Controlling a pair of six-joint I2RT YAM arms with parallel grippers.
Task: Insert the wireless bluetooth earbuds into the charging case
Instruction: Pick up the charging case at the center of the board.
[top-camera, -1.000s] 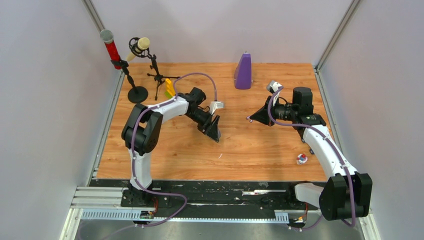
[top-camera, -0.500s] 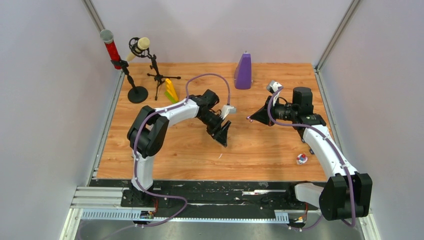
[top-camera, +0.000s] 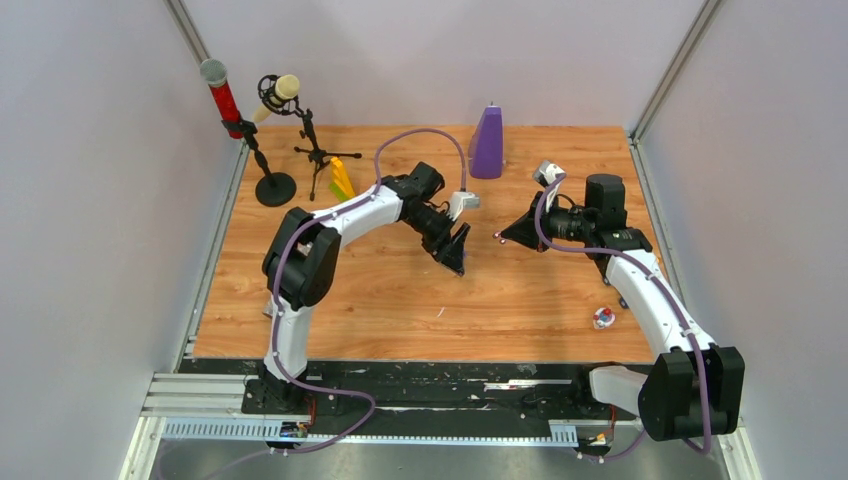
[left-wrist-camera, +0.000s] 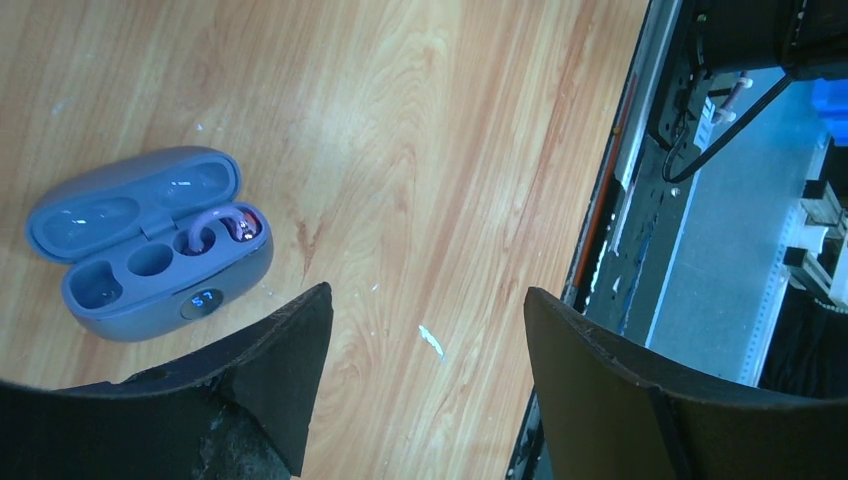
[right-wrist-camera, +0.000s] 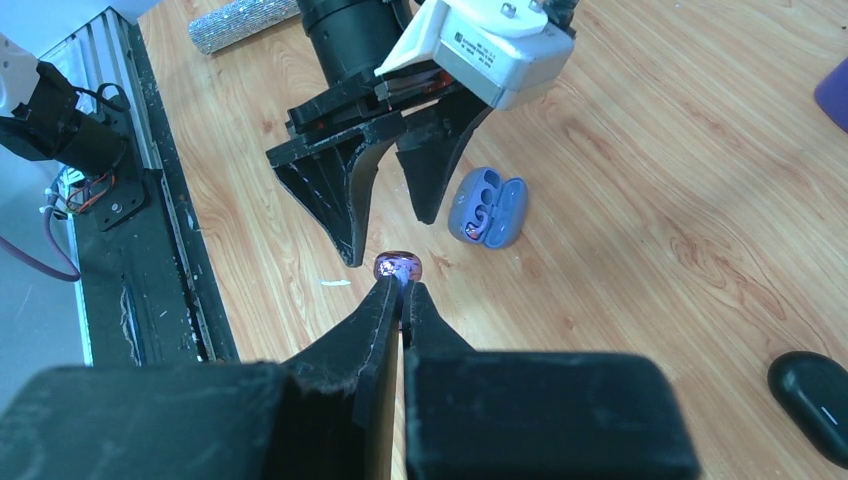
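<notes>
1. Right now my right end effector is clenched on a pale purple earbud. It pinches the bud at the very fingertips, so most of the bud stays free to drop into a socket.
2. It holds the bud in the air above the table, near the charging case but not over it.
3. The case lies flat on the table with its lid swung back and its sockets facing up, ready to be loaded from above.
4. In the left wrist view, a second purple earbud already sits in one socket. The hollows beside it look empty.
5. My left end effector is released, with nothing between its fingers, and it hangs just beside the case. I judge it is there either to steady the case or to take the bud, but I cannot tell which.
6. A black case lies well apart at the edge of the right wrist view, and I leave it out of this step.
7. I think the next move is to carry the bud across to an empty socket and turn it to match. The bud is glossy and the grip is thin, so it could slip or twist.
</notes>
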